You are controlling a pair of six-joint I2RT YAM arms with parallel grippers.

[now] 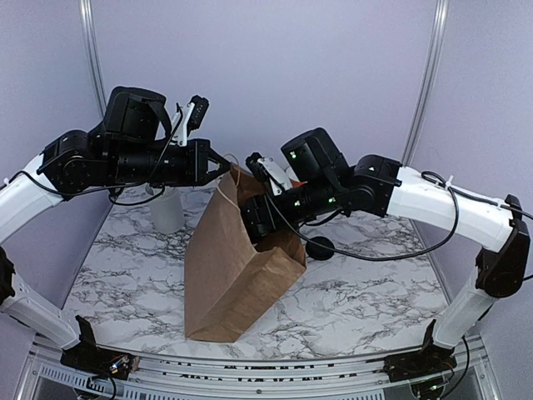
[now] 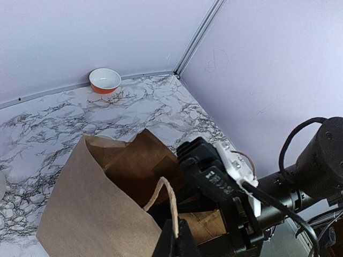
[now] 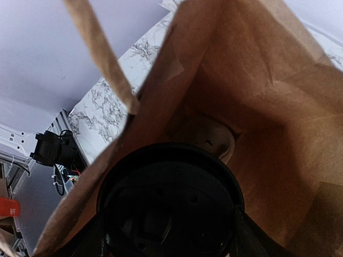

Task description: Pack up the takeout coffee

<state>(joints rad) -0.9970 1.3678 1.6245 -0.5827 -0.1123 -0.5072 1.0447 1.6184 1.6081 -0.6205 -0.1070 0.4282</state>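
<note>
Takeout coffee (image 3: 169, 206), lidded, held inside the paper bag (image 1: 225, 279) at table centre.
Right gripper (image 3: 169, 243) clasps it just within the mouth; left gripper (image 2: 179, 242) pinches the handle (image 2: 167, 199), propping the bag open. Lower it plumb, clear of the walls, beside the pale item (image 3: 215, 142) at the bottom. Far bowl (image 2: 105, 80) looks empty.

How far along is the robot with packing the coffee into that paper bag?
Roughly midway. Done: a pale object, perhaps another cup, lies at the bottom of the paper bag. In hand: the left gripper pinches the bag's handle while the right gripper holds a black-lidded cup inside the bag. Left: releasing that cup; a black lid sits on the table behind the bag.
</note>
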